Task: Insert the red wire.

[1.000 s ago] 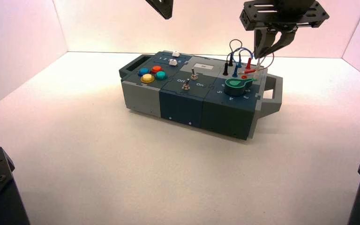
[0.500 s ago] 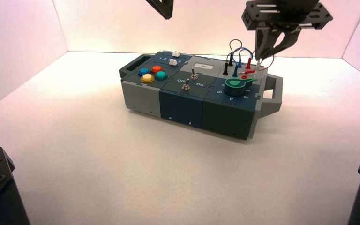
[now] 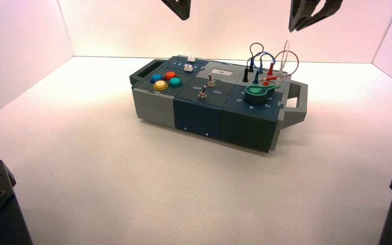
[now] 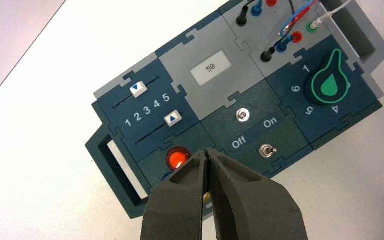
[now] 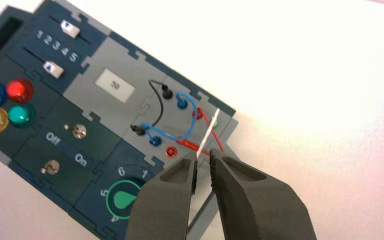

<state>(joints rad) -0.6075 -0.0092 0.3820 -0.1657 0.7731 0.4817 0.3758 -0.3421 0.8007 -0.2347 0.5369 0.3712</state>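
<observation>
The red wire point(image 3: 294, 63) loops over the right end of the box point(image 3: 199, 115). One red plug point(image 5: 198, 114) stands in a socket. The other red plug point(image 5: 186, 144) lies flat on the panel beside an empty red socket point(image 5: 170, 151). My right gripper point(image 5: 203, 159) hovers high above that corner, at the frame's top in the high view point(image 3: 311, 13). Its jaws stand open by a narrow gap with nothing between them. My left gripper point(image 4: 207, 152) hangs shut high over the button end of the box.
A white wire point(image 5: 210, 130) crosses over the loose red plug and sticks up from the box point(image 3: 285, 53). Blue plugs point(image 5: 154, 141) and black plugs point(image 5: 139, 130) fill neighbouring sockets. The green knob point(image 3: 258, 93) sits in front of the sockets, and the grey handle point(image 3: 298, 104) juts out to the right.
My right gripper has risen from just above the wires to the top of the high view and its jaws have opened. The loose red plug still lies on the panel.
</observation>
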